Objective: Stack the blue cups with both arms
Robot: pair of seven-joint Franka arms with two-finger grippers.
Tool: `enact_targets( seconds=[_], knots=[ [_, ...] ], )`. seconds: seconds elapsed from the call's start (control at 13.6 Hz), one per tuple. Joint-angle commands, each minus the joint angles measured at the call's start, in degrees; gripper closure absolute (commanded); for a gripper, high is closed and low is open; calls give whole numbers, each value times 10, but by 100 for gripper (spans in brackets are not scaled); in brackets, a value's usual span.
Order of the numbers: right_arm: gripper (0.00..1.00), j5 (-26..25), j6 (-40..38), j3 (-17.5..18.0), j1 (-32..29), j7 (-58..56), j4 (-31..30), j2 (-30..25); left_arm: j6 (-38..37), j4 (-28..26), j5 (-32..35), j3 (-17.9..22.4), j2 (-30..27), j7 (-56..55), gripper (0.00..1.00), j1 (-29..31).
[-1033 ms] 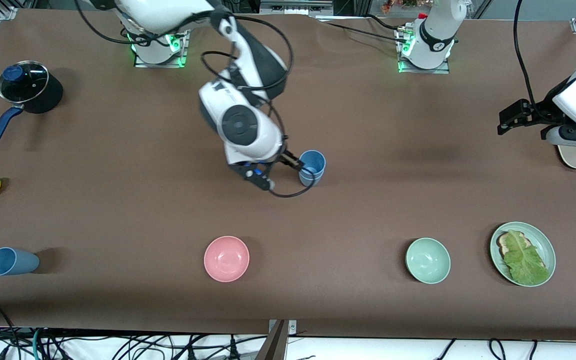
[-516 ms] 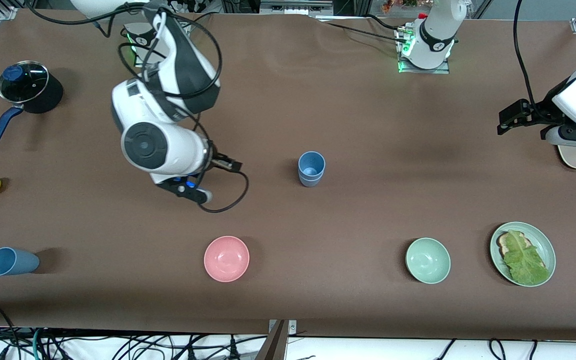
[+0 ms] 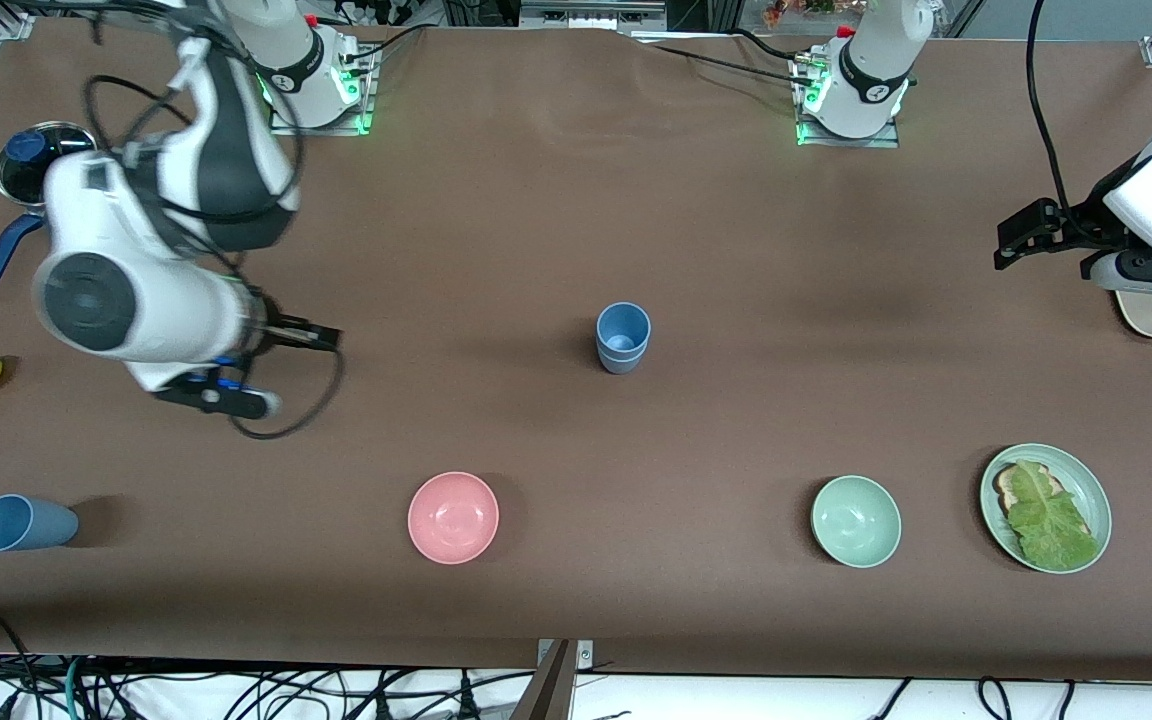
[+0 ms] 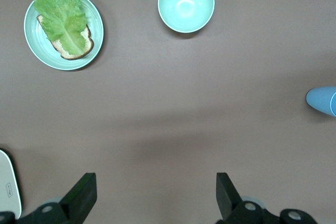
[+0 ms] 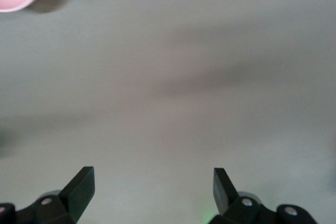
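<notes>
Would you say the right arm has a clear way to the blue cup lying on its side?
Probably yes: the right gripper is open and empty, and only bare table lies between it and the tipped blue cup.

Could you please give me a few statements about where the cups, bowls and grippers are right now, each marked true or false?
1. Two blue cups are nested in a stack mid-table. True.
2. The right gripper holds a cup. False: it is open and empty over bare table.
3. A lone cup lies on its side at the right arm's end. True.
4. The pink bowl holds a cup. False: it is empty.
5. The left gripper is shut on the green bowl. False: it waits open at the left arm's end, away from that bowl.
</notes>
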Motion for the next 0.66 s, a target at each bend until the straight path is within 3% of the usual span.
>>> enact_targets(
  seconds=[0.0,0.22,0.37,0.59],
  knots=[
    [0,-35,35,47,-66,-91,-107,-102,3,-12,-9,4,-12,11,0,-1],
    [0,-33,119,95,-151,-98,-215,-227,0,-12,-9,4,-10,12,0,-1],
    [0,-33,96,105,-184,-106,-232,-285,-3,-11,-8,4,-10,12,0,-1],
    [0,-34,38,114,-203,-115,-223,-315,-3,-8,-8,2,-9,12,0,-2]
  ],
)
